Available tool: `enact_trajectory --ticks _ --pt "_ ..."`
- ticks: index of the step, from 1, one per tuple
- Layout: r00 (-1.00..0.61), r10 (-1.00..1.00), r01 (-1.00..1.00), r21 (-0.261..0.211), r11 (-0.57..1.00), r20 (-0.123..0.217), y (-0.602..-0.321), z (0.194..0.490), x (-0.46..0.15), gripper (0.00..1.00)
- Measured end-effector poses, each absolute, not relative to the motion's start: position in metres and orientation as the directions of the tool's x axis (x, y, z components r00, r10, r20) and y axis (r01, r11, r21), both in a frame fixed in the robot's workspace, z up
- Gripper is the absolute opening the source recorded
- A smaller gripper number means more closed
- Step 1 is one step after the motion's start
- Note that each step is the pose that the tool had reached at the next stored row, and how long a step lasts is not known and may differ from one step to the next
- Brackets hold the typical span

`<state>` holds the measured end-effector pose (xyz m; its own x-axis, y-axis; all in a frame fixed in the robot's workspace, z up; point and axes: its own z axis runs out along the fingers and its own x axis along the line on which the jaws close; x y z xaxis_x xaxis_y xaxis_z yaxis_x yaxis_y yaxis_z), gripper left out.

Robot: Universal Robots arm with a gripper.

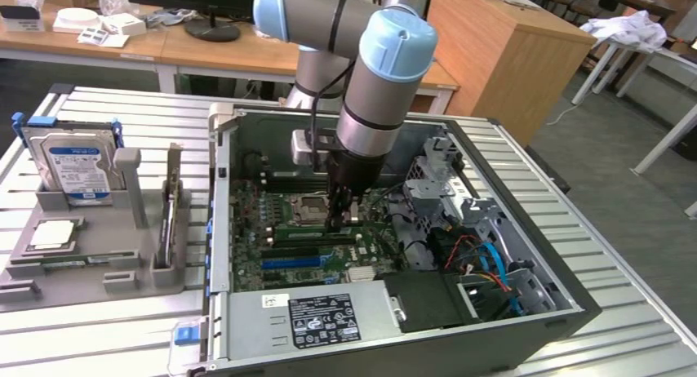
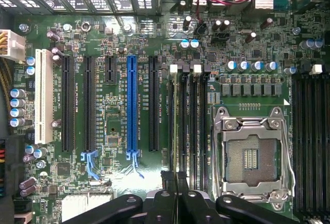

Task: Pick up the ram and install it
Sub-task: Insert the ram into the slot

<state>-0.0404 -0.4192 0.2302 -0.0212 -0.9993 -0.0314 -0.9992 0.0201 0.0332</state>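
My gripper (image 1: pixel 343 216) is down inside the open computer case, over the green motherboard (image 1: pixel 277 230). In the wrist view its black fingertips (image 2: pixel 170 180) are pressed together, shut, just above one end of the black memory slots (image 2: pixel 186 121) beside the empty processor socket (image 2: pixel 252 154). I see no green stick between the fingers, but one sits in the slots. A thin green strip that looks like the ram (image 1: pixel 64 263) lies in a groove of the grey holder (image 1: pixel 120 267) at the exterior view's left, far from the gripper.
The holder also carries a silver hard drive (image 1: pixel 74 165), a square processor chip (image 1: pixel 52 234) and an upright card (image 1: pixel 169 218). Around the gripper are the case walls (image 1: pixel 224 197), a drive cage (image 1: pixel 441 181), loose cables (image 1: pixel 485 263) and the power supply (image 1: pixel 321 320).
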Motion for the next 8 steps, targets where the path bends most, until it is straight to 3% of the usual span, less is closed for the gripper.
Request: enact_trajectory --ticks 8 --pt "-0.021 -0.999 -0.999 0.034 0.020 -0.032 -0.4190 0.2300 -0.0401 0.11"
